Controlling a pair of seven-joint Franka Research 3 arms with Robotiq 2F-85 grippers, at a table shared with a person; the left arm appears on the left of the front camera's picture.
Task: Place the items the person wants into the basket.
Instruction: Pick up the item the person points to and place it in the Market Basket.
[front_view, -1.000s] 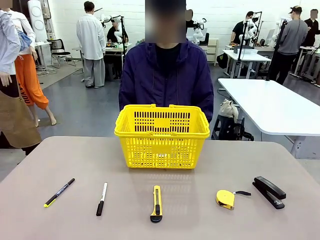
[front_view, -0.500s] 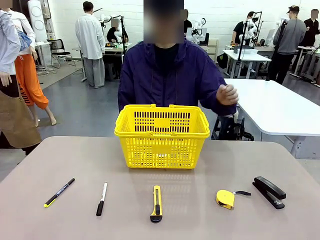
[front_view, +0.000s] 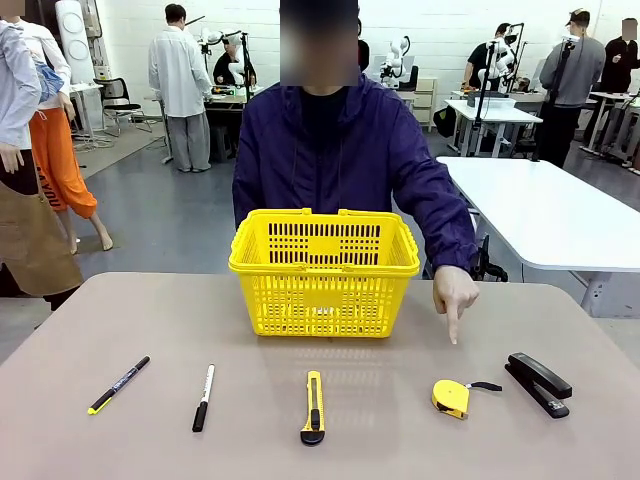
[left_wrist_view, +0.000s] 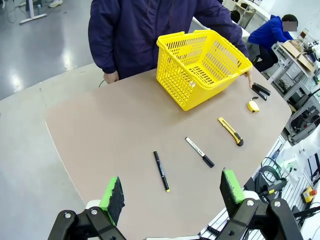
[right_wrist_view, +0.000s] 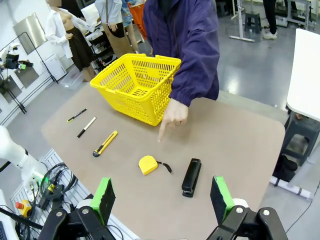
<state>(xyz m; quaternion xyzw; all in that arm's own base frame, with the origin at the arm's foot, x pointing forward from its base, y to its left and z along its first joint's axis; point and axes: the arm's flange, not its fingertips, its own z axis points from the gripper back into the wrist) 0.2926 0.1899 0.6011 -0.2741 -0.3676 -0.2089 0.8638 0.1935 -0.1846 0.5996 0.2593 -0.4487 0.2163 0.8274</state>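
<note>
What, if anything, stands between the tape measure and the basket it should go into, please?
The person's hand does. It points down just beyond the tape measure, off the right end of the basket, roughly on the direct path. Nothing else lies between them.

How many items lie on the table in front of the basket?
5, in a row: pen far left, marker, box cutter in the middle, tape measure, stapler far right. None seems hidden.
</note>
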